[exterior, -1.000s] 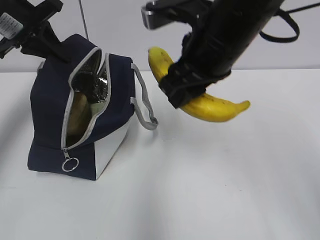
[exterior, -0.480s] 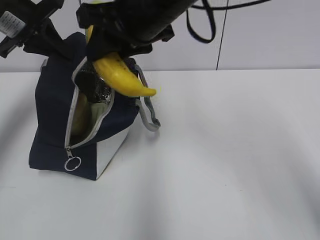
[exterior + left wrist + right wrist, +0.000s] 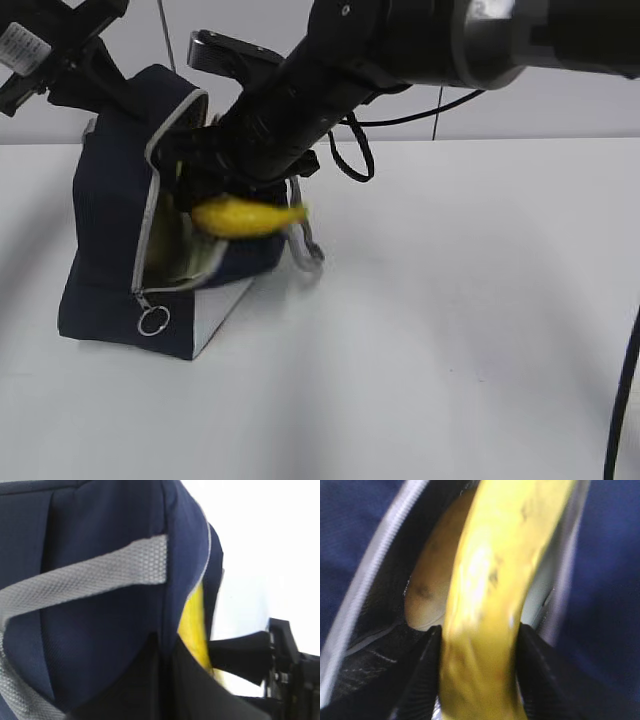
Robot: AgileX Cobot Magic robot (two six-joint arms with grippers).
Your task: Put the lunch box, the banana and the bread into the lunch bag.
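The navy lunch bag [image 3: 105,230] stands at the left with its zipper open. My right gripper [image 3: 480,680] is shut on the yellow banana [image 3: 490,600] and reaches across to the bag's mouth. The banana [image 3: 245,215] lies across the opening, one end inside and the tip pointing right. The golden-brown bread [image 3: 432,590] lies inside the bag beside the banana. My left gripper [image 3: 167,655] is shut on the bag's fabric at its top back edge [image 3: 120,100]. The banana also shows in the left wrist view [image 3: 195,625]. The lunch box is hidden.
The bag's grey strap handle [image 3: 305,245] hangs on its right side under the right arm. The metal ring pull [image 3: 153,321] hangs at the zipper's low end. White tabletop [image 3: 450,330] spreads right of the bag. A black cable [image 3: 620,420] hangs at the far right.
My right gripper has carried the banana left and down, from above the table to the bag's mouth. The bag's opening has been pushed wider. The left gripper has kept its hold.
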